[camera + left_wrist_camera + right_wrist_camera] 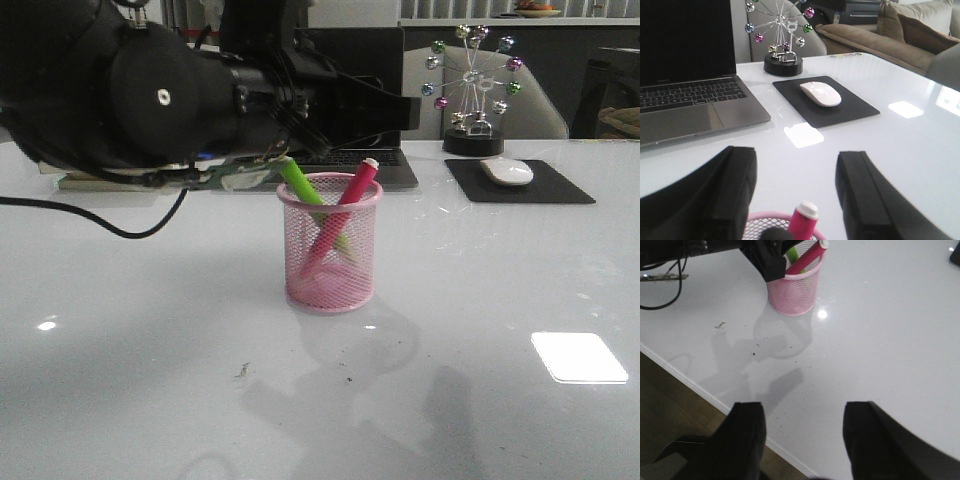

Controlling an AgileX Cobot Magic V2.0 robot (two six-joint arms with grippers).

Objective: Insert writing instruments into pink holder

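Nearest the robot, the right claw (pixel 800 440) hung spread and empty over the near edge of the white counter (pixel 480 290), well apart from the work, probably parked there to keep clear of the other arm.

Further in, the pink holder (pixel 329 250) stood upright on the counter. Both writing instruments were already inside it: the green marker (pixel 300 185) leaned toward the left rim and the pink marker (pixel 345 210) crossed it, its whitish cap poking above the right rim. They lay slanted because the cup is wider than the pens, so each rested against the mesh wall.

Above the holder's rim hovered the left claw (pixel 797 187), its fingers (pixel 735 185) spread wide with the pink marker's cap below the gap between them and touching neither. By that look, the insertion seemed done.

Behind sat a laptop (pixel 350 160), then a white mouse (pixel 507 171) on a black mouse pad (pixel 520 185), and a beaded desk ornament (pixel 473 90) farthest back.
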